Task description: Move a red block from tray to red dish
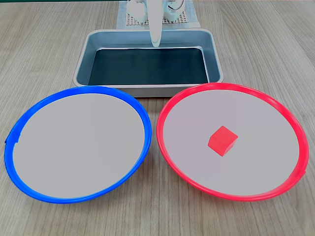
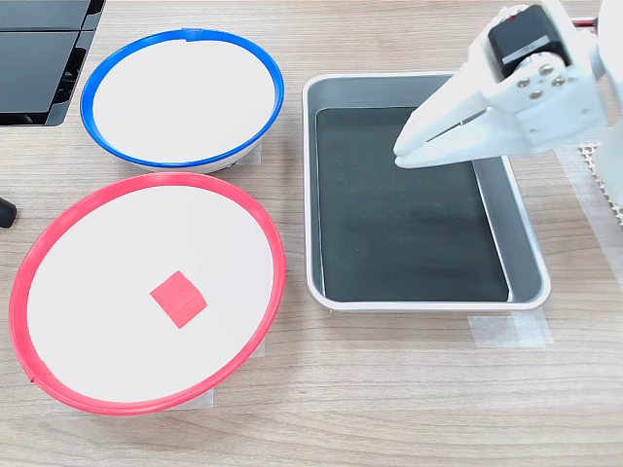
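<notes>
The red block point(image 1: 222, 140) point(image 2: 177, 298) lies inside the red dish point(image 1: 170, 108) point(image 2: 255, 219), a little off its centre, in both exterior views. The grey tray point(image 1: 147, 91) point(image 2: 526, 253) holds nothing on its dark bottom. My white gripper point(image 1: 156, 43) point(image 2: 400, 154) hangs over the tray's far end, well away from the block. Its fingers lie together with only a thin slit between them, and nothing is held.
A blue-rimmed dish point(image 1: 140, 110) point(image 2: 273, 83) of the same size sits beside the red one. A white mesh mat point(image 1: 187, 18) lies under the arm's base behind the tray. A dark device point(image 2: 39, 58) fills the second exterior view's top left corner.
</notes>
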